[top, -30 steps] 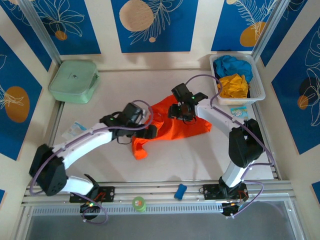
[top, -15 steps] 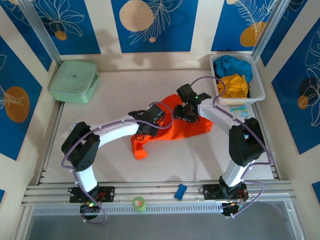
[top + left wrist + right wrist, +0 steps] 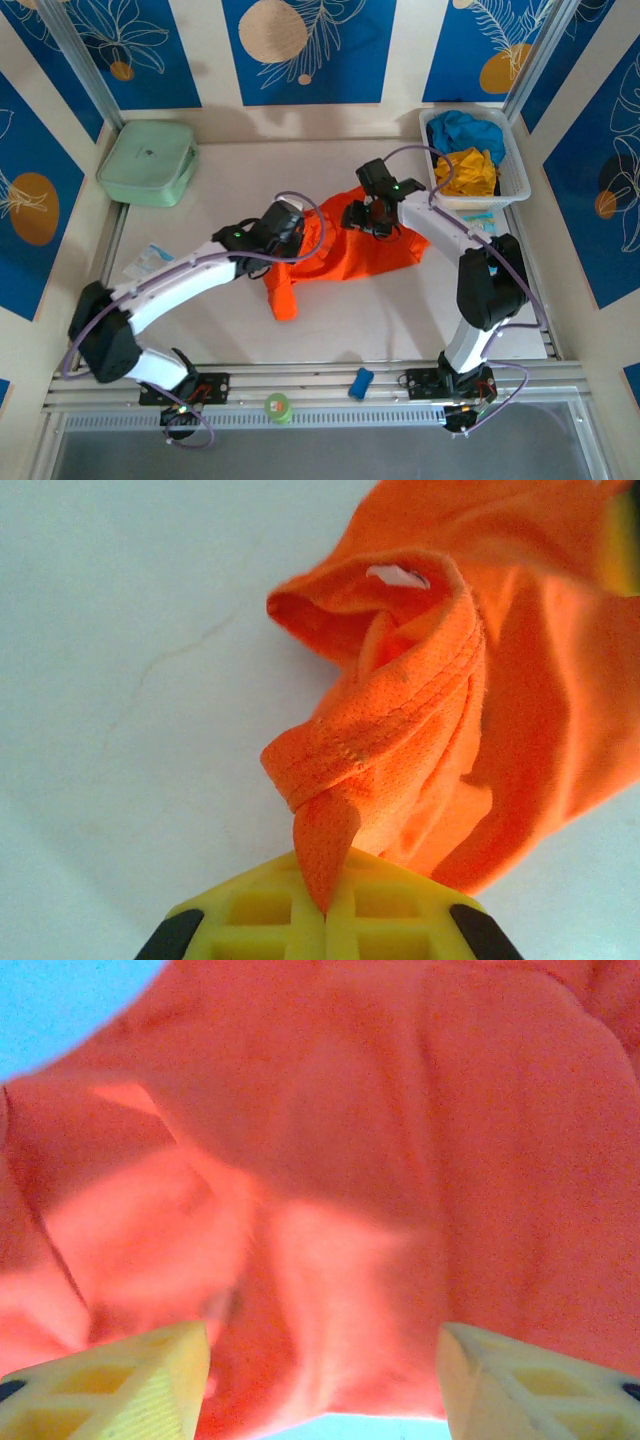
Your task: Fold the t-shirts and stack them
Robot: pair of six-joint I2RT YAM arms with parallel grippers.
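Seen from above, an orange t-shirt (image 3: pixel 350 250) lies rumpled in the middle of a white tabletop (image 3: pixel 230 180), with two white robot arms reaching over it. The left fingers (image 3: pixel 292 238) sit at the shirt's left edge. The right fingers (image 3: pixel 372 215) are over its far edge.

In the left wrist view, the left fingers (image 3: pixel 325 925) are pressed fully together. They pinch a pointed fold of the orange t-shirt (image 3: pixel 430 710) by its stitched hem (a small white label (image 3: pixel 398 576) shows inside the opening beyond). The fabric bunches into a twisted ridge leading to the fingers.

In the right wrist view, the right fingers (image 3: pixel 150 1375) are spread wide apart with nothing gripped, and the orange t-shirt (image 3: pixel 350 1160) lies close beneath them.

A white basket (image 3: pixel 517 160) at the far right corner holds a blue t-shirt (image 3: pixel 462 128) and a yellow t-shirt (image 3: pixel 468 170), both bunched. A pale green case (image 3: pixel 148 160) rests at the far left.
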